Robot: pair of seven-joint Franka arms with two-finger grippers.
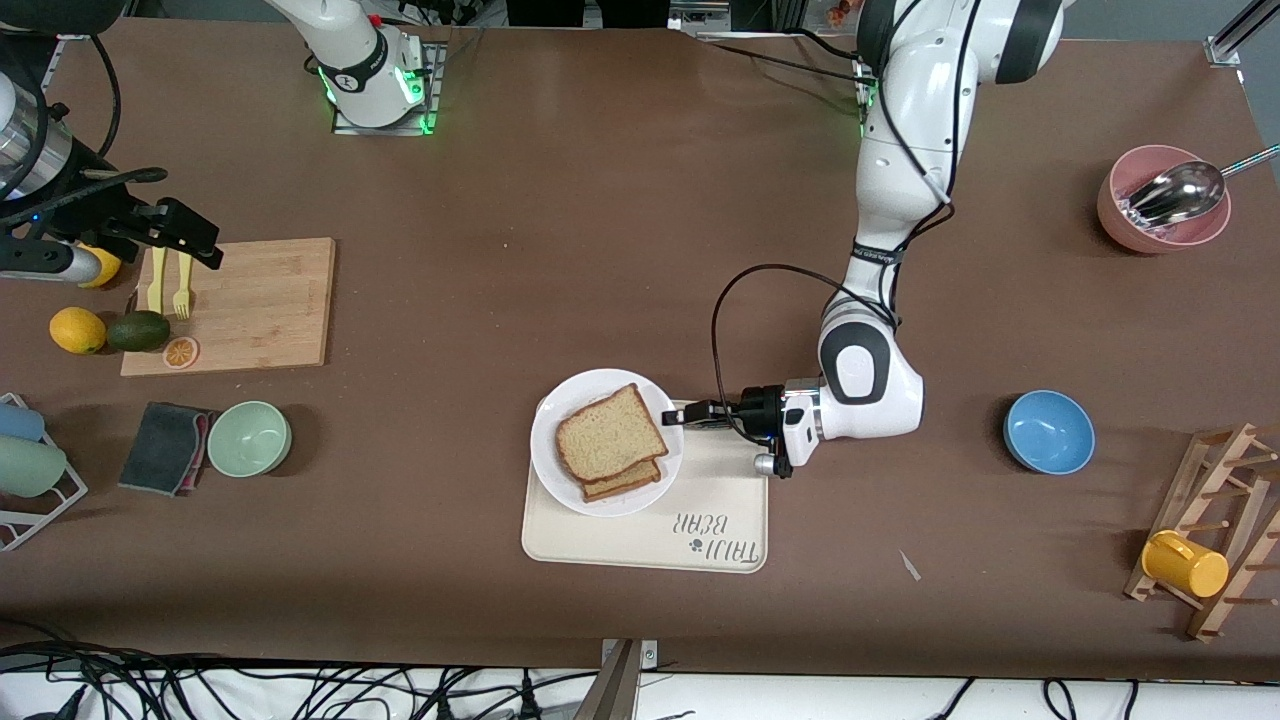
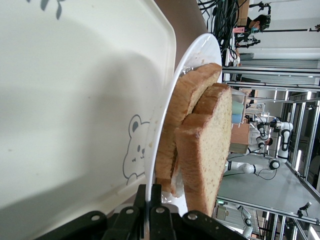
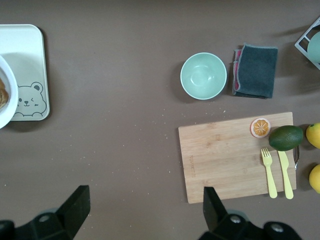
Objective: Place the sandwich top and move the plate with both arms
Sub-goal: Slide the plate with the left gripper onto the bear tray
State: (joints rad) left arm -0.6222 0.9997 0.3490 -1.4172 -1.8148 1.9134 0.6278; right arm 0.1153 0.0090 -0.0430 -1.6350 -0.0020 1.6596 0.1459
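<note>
Plate (image 1: 560, 440) rim pinched by left tool (image 1: 672, 417); right tool (image 1: 190, 235) waits, fingers spread.

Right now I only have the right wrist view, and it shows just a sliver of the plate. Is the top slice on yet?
Observer: Yes. The top slice lies on the lower slice on the plate, a bit askew.
Operator: What is the left gripper doing?
Observer: The left gripper is shut on the plate's rim, on the side toward the left arm's end of the table.
Operator: And where does my right gripper sit on the table overall?
Observer: The right gripper is open and hovers over the end of the board, well away from the plate.
</note>
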